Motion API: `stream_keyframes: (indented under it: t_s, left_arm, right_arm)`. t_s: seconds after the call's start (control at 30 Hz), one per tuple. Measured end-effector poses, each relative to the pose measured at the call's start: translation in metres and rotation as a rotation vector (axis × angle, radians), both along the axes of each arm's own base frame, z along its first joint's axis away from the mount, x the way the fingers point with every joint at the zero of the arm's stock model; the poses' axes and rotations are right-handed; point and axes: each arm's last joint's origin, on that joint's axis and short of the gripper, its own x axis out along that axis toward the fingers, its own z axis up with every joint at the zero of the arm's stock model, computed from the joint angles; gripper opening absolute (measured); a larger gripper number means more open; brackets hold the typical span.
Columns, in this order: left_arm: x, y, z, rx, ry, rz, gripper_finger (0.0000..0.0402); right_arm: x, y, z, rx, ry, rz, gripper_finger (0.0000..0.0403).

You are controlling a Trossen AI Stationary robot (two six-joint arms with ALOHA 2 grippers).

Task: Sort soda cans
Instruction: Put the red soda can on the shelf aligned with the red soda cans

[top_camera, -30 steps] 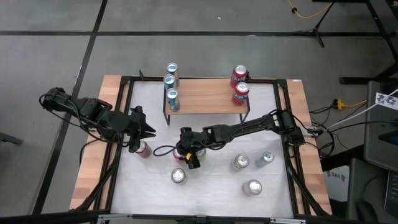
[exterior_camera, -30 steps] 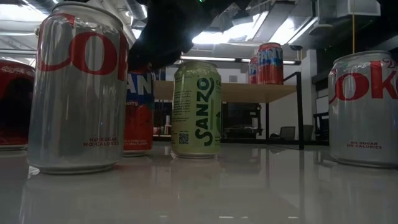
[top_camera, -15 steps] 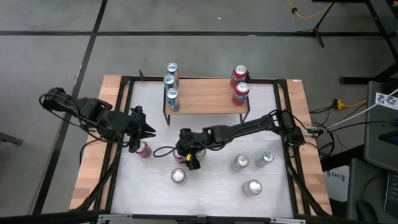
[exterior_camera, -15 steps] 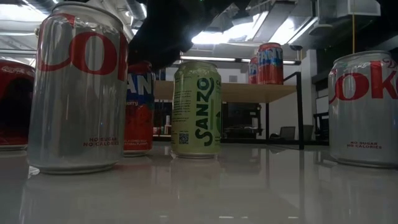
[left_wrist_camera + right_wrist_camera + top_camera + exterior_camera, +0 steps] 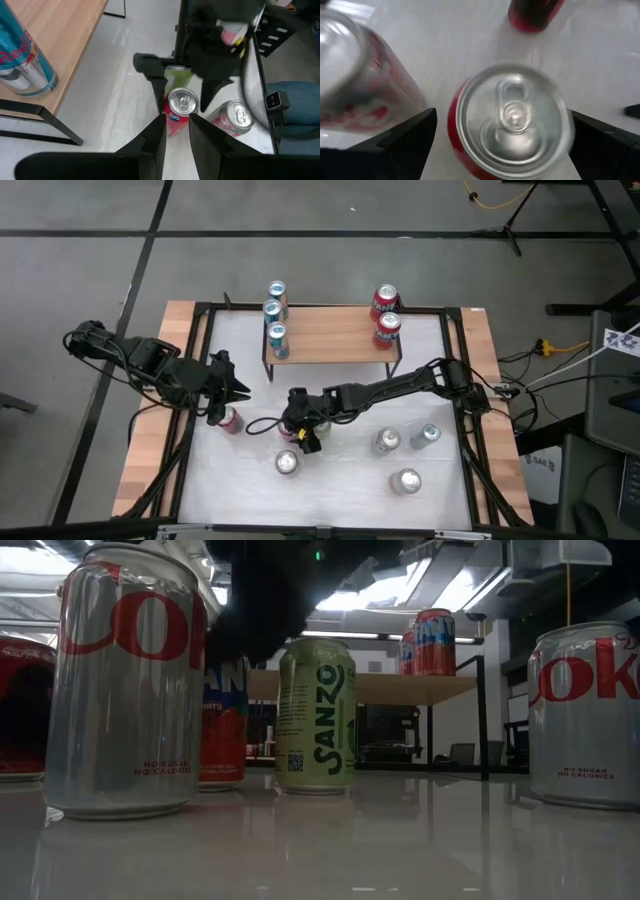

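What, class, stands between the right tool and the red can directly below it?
Nothing visible: in the right wrist view the red can sits between the right tool's open fingers, its silver top uncovered. Other cans stand only off to the sides.

Blurred, silver-topped red metal can [image 5: 512,120] between dark fingers [image 5: 405,142]; cropped red can [image 5: 18,705] at low view's edge; tall silver can [image 5: 355,75] cut off, smeared.

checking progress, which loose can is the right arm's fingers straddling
The red can mid-table, directly under the right gripper; silver cans stand apart toward the front.
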Motion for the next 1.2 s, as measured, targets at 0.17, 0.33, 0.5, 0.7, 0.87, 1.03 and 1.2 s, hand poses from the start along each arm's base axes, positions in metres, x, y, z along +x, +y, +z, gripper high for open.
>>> stream_keyframes:
  t_s: [0.17,0.33,0.5,0.7,0.87,1.03,1.2]
  left_arm:
    - [0.0,0.0,0.0,0.0,-0.001,0.0,0.0076]
    - [0.0,0.0,0.0,0.0,-0.001,0.0,0.0076]
    - [0.0,0.0,0.0,0.0,-0.001,0.0,0.0076]
    - [0.0,0.0,0.0,0.0,-0.001,0.0,0.0076]
    - [0.0,0.0,0.0,0.0,-0.001,0.0,0.0076]
    - [0.0,0.0,0.0,0.0,-0.001,0.0,0.0076]
    - [0.0,0.0,0.0,0.0,0.0,0.0,0.0076]
  right_arm:
    - [0.003,0.0,-0.011,-0.007,0.016,-0.007,0.039]
    - [0.004,0.001,-0.012,-0.005,0.011,-0.008,0.038]
    - [0.004,0.001,-0.012,-0.004,0.007,-0.009,0.0336]
    - [0.004,0.0,-0.01,0.043,0.014,-0.062,0.0284]
    - [0.004,0.0,-0.001,0.059,0.056,-0.086,0.0292]
    - [0.005,0.001,0.023,0.054,0.089,-0.089,0.0298]
    - [0.003,0.0,0.058,0.046,0.119,-0.089,0.0287]
